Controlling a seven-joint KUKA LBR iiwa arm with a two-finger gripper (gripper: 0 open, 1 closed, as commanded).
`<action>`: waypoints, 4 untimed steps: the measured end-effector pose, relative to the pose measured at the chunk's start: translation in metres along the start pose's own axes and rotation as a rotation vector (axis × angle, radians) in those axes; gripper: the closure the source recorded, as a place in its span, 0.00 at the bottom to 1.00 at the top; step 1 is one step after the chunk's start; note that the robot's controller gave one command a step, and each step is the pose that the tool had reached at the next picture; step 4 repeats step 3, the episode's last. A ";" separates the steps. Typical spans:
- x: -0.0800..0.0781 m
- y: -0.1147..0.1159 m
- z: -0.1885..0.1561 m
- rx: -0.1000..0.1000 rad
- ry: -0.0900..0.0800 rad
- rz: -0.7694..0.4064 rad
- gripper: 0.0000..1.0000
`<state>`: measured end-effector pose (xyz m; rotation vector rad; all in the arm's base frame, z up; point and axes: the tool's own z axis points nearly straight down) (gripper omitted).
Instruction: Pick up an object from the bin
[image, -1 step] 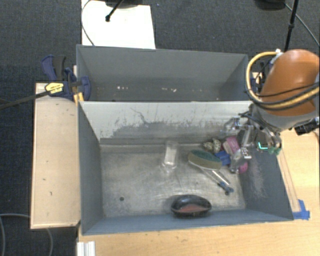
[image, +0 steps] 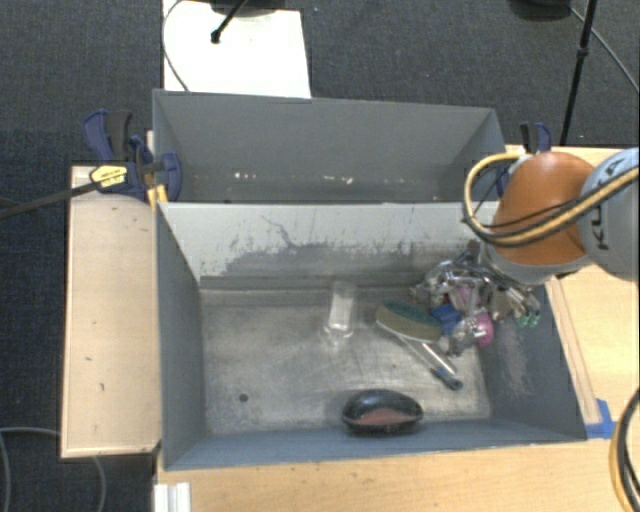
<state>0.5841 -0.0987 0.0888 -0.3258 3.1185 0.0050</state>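
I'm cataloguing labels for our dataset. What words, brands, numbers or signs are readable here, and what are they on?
No text can be read.
The clear cup, the dark oval thing and the heap by the gripper: no legible print.
A dark mark on the arm: perhaps lettering, cut off, unreadable.

A small clear plastic tube (image: 340, 312) lies mid-floor in the grey metal bin (image: 250, 390). Just right of the tube lies a flat green oblong pad (image: 408, 320), with a slim grey metal rod (image: 440, 362) in front of it. Farther right sits a heap of small pink and blue bits (image: 475, 322). In front of the tube, by the near wall, lies a dark oval lump (image: 381, 412).
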 end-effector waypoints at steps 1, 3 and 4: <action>-0.003 -0.012 0.009 -0.006 -0.016 0.155 0.00; 0.030 0.008 -0.138 0.006 -0.002 -0.240 1.00; 0.030 0.008 -0.138 0.006 -0.002 -0.240 1.00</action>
